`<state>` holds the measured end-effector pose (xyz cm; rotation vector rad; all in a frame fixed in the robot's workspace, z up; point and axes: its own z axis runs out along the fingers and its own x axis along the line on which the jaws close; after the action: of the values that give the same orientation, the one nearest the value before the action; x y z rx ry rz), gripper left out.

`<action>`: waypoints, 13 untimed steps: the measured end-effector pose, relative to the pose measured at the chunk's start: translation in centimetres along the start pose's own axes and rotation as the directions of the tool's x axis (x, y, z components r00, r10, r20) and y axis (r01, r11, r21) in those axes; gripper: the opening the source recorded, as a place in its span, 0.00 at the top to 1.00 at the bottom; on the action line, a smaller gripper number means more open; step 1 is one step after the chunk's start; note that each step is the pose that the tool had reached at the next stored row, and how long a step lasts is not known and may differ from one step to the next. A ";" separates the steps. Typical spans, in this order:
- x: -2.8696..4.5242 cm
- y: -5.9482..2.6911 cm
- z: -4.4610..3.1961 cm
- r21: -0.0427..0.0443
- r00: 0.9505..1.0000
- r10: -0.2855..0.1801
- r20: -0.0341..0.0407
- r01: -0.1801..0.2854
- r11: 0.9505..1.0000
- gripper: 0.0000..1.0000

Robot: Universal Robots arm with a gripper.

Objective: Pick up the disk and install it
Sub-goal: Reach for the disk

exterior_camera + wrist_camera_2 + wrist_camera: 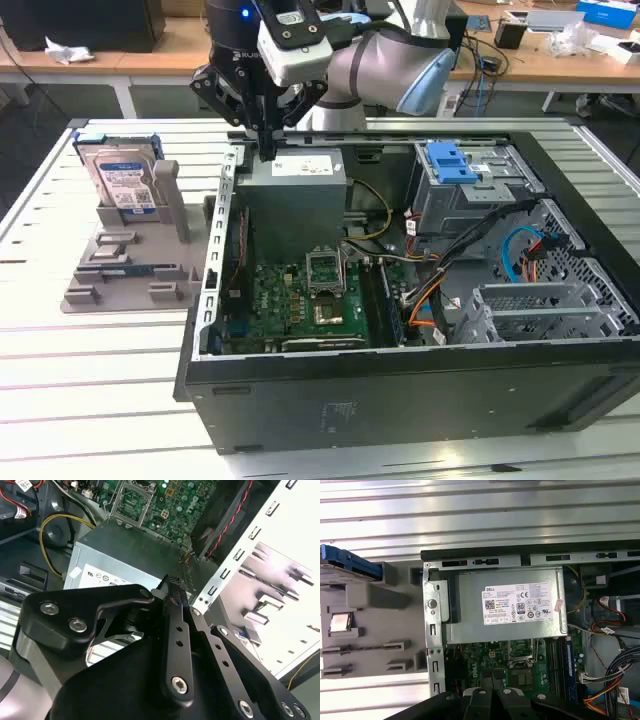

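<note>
Hovering above the white-labelled power supply (295, 205), the empty hand (268, 152) is pinched closed, the disk (122, 180) well apart.

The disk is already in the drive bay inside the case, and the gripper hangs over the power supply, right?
No. The disk stands in the grey holder outside the case, as the exterior view shows. The gripper does hang over the power supply.
</note>
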<state>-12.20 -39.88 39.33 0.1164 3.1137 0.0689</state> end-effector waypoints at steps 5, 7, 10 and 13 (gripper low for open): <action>2.21 -0.16 -0.06 0.000 1.000 0.000 0.000 0.000 1.000 0.89; 3.39 -0.25 -0.10 0.000 1.000 0.000 0.000 0.000 1.000 0.89; 4.14 -0.31 -0.11 0.000 1.000 0.000 0.000 0.000 1.000 0.89; 5.19 -0.39 -0.14 0.000 1.000 0.000 0.000 0.000 1.000 0.89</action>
<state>-17.40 -39.89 39.33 0.1164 3.1136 0.0689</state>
